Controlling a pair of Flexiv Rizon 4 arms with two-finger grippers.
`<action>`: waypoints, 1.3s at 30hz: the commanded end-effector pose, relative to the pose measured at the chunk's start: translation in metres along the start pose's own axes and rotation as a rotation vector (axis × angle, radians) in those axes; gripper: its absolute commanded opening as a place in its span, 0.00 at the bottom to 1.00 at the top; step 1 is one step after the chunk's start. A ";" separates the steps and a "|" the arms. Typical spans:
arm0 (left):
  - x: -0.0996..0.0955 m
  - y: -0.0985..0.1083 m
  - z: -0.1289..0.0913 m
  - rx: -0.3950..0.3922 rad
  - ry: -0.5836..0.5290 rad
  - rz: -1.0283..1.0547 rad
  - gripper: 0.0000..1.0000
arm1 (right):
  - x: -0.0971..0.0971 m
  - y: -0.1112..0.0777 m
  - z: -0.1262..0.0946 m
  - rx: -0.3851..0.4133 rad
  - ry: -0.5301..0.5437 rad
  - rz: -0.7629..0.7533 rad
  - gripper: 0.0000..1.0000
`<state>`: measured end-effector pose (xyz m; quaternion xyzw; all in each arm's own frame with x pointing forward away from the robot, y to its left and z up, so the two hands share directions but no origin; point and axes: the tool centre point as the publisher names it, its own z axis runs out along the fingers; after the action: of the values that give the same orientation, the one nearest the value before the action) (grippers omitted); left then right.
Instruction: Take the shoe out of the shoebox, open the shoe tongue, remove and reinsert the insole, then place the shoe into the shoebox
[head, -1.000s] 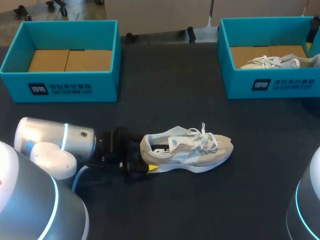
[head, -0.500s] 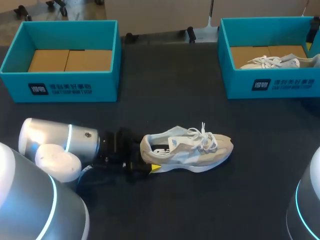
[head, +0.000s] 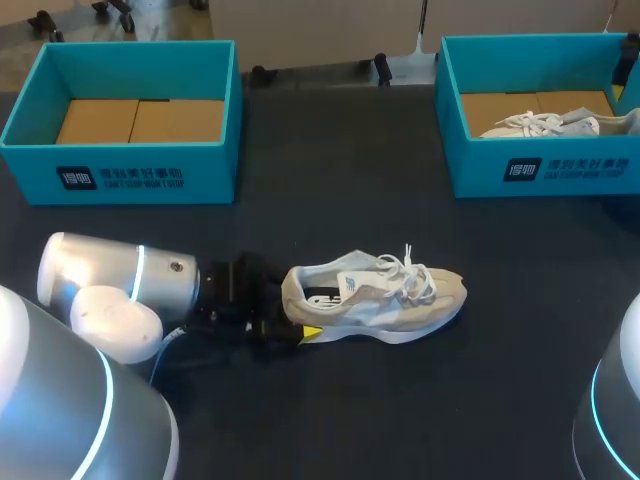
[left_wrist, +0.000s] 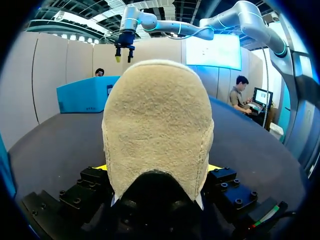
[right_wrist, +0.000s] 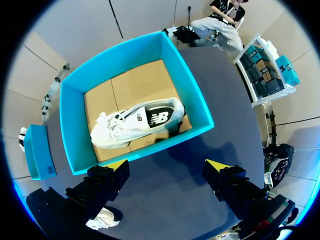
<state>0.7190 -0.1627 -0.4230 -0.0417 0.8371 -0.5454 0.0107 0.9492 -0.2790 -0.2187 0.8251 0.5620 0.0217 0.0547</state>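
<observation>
Head view: your left gripper (head: 295, 317) clamps the beige shoe (head: 390, 297) at its heel; right wrist view: your right gripper (right_wrist: 166, 165) hangs spread above a shoebox (right_wrist: 192, 95).

Shoe (left_wrist: 157, 125) heel: rough beige suede. Table (head: 400, 420): matt, dark. Left shoebox (head: 212, 165): matt teal card.

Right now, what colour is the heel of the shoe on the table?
Beige; the shoe shows its heel best in the left wrist view.
</observation>
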 end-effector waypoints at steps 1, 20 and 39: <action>0.000 -0.001 0.001 -0.003 0.000 0.001 0.00 | 0.000 0.000 0.000 -0.001 0.000 0.000 1.00; 0.000 -0.001 0.001 -0.003 0.000 0.001 0.00 | 0.000 0.000 0.000 -0.001 0.000 0.000 1.00; 0.000 -0.001 0.001 -0.003 0.000 0.001 0.00 | 0.115 -0.096 -0.038 -0.042 -0.101 -0.239 1.00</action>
<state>0.7187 -0.1628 -0.4236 -0.0421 0.8365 -0.5462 0.0117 0.9091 -0.1493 -0.1991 0.7514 0.6538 -0.0123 0.0890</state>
